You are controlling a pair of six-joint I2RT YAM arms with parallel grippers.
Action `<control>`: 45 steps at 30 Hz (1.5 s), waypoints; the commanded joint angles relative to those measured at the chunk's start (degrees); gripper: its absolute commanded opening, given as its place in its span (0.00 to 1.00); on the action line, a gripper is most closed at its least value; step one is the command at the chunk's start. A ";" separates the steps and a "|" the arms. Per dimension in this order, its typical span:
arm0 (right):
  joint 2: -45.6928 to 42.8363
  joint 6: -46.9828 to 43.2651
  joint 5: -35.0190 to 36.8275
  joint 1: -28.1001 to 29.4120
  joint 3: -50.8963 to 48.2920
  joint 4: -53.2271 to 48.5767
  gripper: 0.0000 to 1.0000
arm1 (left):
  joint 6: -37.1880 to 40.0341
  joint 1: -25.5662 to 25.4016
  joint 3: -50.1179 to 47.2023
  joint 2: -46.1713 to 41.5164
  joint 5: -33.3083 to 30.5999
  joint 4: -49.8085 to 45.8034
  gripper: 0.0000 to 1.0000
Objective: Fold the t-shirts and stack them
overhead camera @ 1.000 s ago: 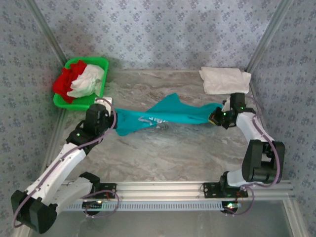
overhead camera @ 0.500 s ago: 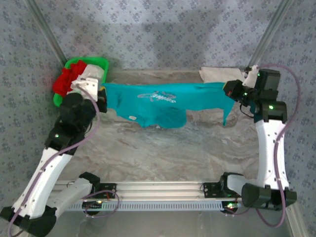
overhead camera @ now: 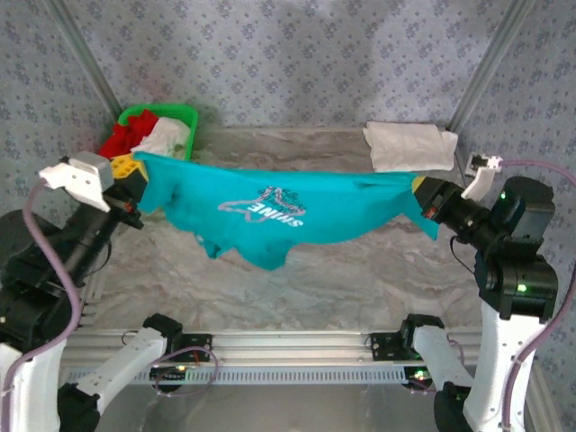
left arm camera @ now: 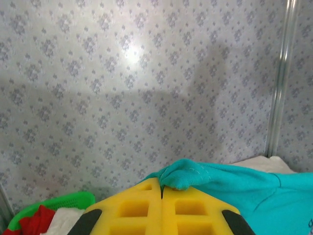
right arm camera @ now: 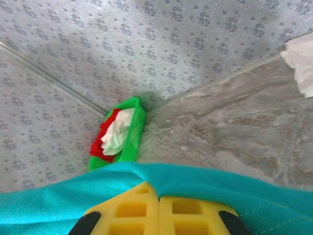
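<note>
Top external: teal t-shirt higher, flatter

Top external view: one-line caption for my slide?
Left claw and right claw hold the teal t-shirt stretched above the table.

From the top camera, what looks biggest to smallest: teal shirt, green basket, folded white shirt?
1. teal shirt, by far
2. folded white shirt and green basket: about alike, basket partly hidden
</note>
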 commanded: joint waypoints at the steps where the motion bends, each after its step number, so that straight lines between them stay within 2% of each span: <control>1: 2.78 4.88 0.93 0.22 -1.06 1.08 0.00 | 3.80 0.52 5.84 7.55 -0.68 -4.78 0.00; 3: 7.06 5.99 2.17 0.14 -2.70 4.39 0.00 | 8.64 0.78 10.46 15.56 -3.41 -4.01 0.00; 4: 10.47 6.89 1.63 0.14 -3.75 7.35 0.00 | 10.46 1.64 14.21 21.29 -2.82 -4.22 0.00; 7: 21.90 8.81 2.76 0.31 -7.10 18.19 0.00 | 8.47 8.62 25.23 38.21 8.77 -5.27 0.00; 8: 25.73 9.03 4.19 0.39 -8.03 22.47 0.00 | 7.98 10.44 26.00 42.85 10.77 -3.33 0.00; 10: 33.01 10.33 7.05 0.33 -9.65 28.36 0.00 | 9.04 12.28 24.30 50.94 10.03 3.78 0.00; 11: 36.92 12.48 8.22 0.35 -10.51 32.48 0.08 | 10.28 12.87 23.65 55.50 10.49 7.66 0.00; 12: 41.49 15.36 9.12 0.23 -10.21 35.13 0.29 | 11.90 13.28 24.69 61.08 11.44 10.20 0.04; 13: 45.93 17.31 9.68 0.14 -8.49 35.90 0.50 | 13.48 13.55 27.12 66.61 12.32 11.02 0.22; 14: 51.72 18.88 8.68 -0.05 -5.16 36.45 0.73 | 14.48 13.98 32.68 73.64 12.35 10.34 0.48; 16: 61.27 22.49 3.89 -0.85 2.04 38.95 0.93 | 13.96 15.10 51.86 89.41 10.43 3.09 0.90; 17: 65.54 24.51 0.67 -1.19 6.06 39.40 1.00 | 12.19 15.72 67.62 98.03 8.94 -4.02 0.98; 18: 67.66 24.88 -1.65 -1.21 9.49 39.30 1.00 | 10.32 16.42 84.59 106.68 8.75 -10.56 0.98; 19: 67.89 23.39 -2.36 -1.00 11.51 38.46 1.00 | 8.15 17.03 89.13 108.25 9.09 -11.68 0.98; 22: 63.18 12.89 1.92 0.58 12.83 30.25 1.00 | 5.35 17.09 74.31 97.59 7.57 -7.12 0.98; 25: 55.51 7.72 3.40 2.12 3.23 31.09 1.00 | 6.23 13.92 58.42 86.47 0.88 -6.37 0.98; 28: 48.31 3.55 7.00 4.04 -7.78 30.97 0.97 | 1.62 10.00 29.76 69.86 2.14 4.99 0.98; 30: 44.08 -0.32 9.64 4.55 -14.13 30.59 0.92 | -3.90 6.74 7.20 56.95 4.59 18.00 0.96; 31: 42.55 -0.85 9.66 4.41 -16.52 30.62 0.90 | -5.73 4.93 0.08 52.31 5.09 21.79 0.95; 33: 39.55 -1.13 9.42 3.08 -21.43 30.63 0.86 | -6.83 -1.89 -11.37 45.47 3.17 26.72 0.94; 38: 38.49 -1.64 10.39 -0.01 -24.24 30.46 0.81 | -5.93 -17.07 -17.95 47.06 9.29 27.00 0.88; 40: 39.22 -0.07 8.72 -1.72 -24.03 31.41 0.78 | -3.67 -22.30 -19.18 50.12 7.67 27.18 0.79; 42: 38.58 2.00 8.70 -3.45 -24.96 33.60 0.75 | -4.67 -25.11 -20.52 52.95 7.54 28.53 0.76; 45: 36.96 2.55 9.84 -4.61 -26.16 35.06 0.69 | -9.83 -25.60 -22.03 57.21 9.60 33.62 0.70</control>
